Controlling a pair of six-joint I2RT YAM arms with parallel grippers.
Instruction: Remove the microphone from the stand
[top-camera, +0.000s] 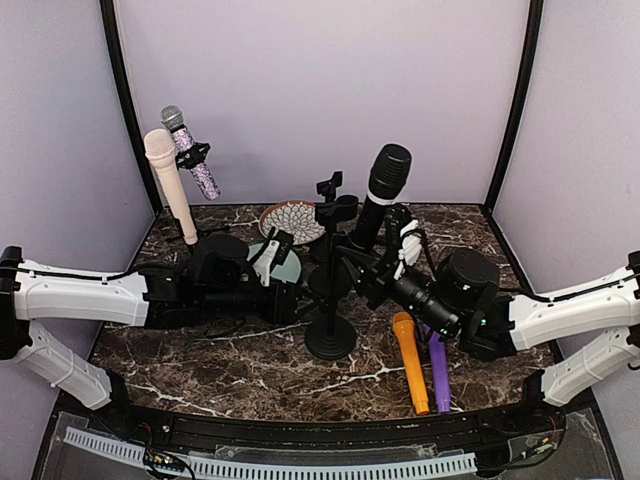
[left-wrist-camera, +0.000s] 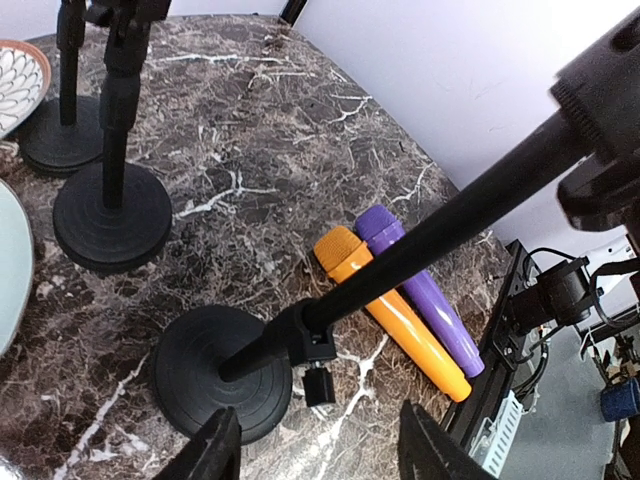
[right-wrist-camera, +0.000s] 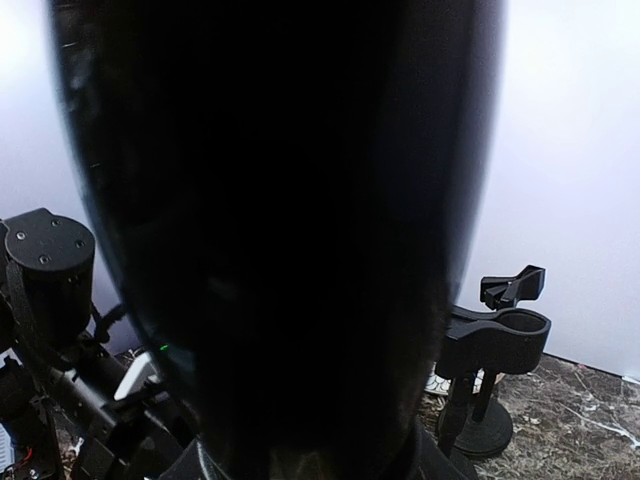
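our right gripper clamps the black handheld microphone low on its body, head up, just beside the empty black plastic clip. our left gripper is open, jaws just short of the black metal stand, which we judge needs no steadying.

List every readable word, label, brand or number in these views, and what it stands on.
None can be read. The black microphone, orange microphone, purple microphone and stand show no lettering. The right wrist view is filled by a dark, unmarked body.
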